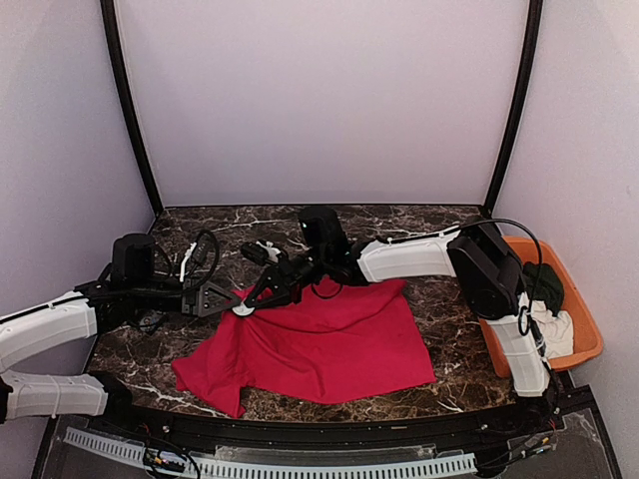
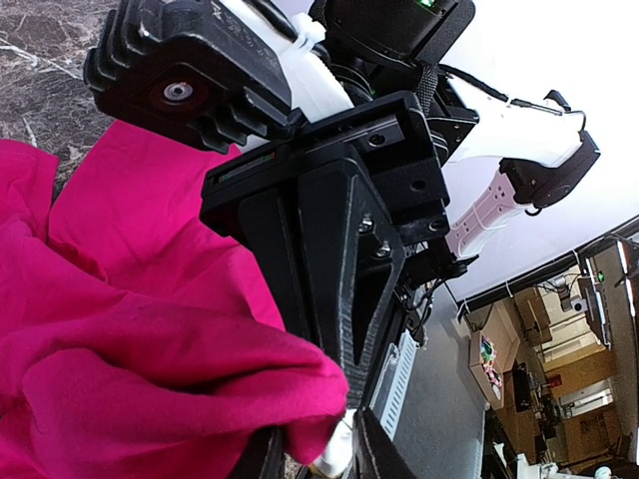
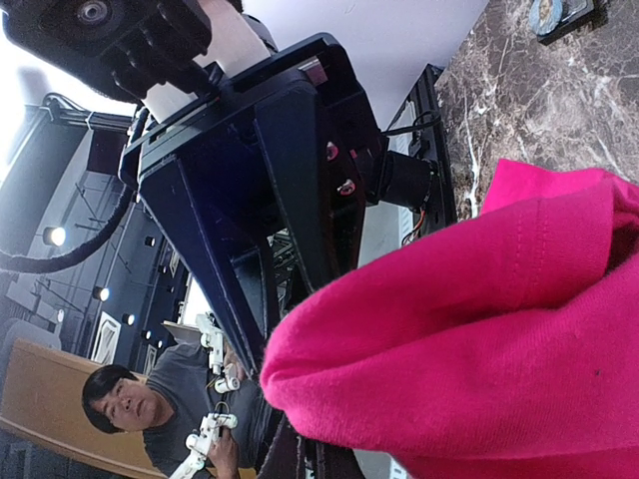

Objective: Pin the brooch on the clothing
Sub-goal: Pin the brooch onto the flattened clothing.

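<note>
The clothing, a bright red T-shirt [image 1: 329, 344], lies spread on the dark marble table [image 1: 419, 225]. Both grippers meet at its upper left edge, where the fabric is lifted. My right gripper [image 1: 260, 293] is shut on a fold of the shirt, and the red fabric [image 3: 479, 339] bulges over its fingers [image 3: 300, 461]. My left gripper [image 1: 237, 302] faces it, with its jaws narrowed around a small white and gold brooch [image 2: 341, 447] and the tip of the shirt's fold [image 2: 200, 389]. From above the brooch [image 1: 243, 310] shows as a white spot at the left fingertips.
An orange bin [image 1: 589, 344] stands at the table's right edge. It holds a dark green garment [image 1: 544, 282] and a white cloth [image 1: 555, 331]. Black frame posts rise at the back corners. The right arm reaches across the table behind the shirt.
</note>
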### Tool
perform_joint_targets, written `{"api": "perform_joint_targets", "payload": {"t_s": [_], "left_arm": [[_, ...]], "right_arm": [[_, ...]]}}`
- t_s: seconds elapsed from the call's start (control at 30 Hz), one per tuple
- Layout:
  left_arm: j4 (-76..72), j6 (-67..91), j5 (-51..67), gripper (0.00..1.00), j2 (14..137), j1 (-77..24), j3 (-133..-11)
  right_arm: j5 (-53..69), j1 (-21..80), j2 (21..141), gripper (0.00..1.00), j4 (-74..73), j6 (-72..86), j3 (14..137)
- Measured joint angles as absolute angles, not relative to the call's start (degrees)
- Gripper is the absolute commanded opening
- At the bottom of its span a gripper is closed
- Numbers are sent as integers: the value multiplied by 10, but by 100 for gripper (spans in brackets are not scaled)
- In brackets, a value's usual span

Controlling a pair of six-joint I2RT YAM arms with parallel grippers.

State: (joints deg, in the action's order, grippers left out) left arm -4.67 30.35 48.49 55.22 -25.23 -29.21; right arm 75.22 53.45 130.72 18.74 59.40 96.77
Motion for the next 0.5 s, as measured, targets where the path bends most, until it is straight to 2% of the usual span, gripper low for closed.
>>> {"api": "perform_joint_targets", "payload": {"t_s": [0.5], "left_arm": [[-47, 290, 489, 21, 560, -252, -292]], "right_arm": [[752, 535, 1307, 0, 159, 586, 978]]}}
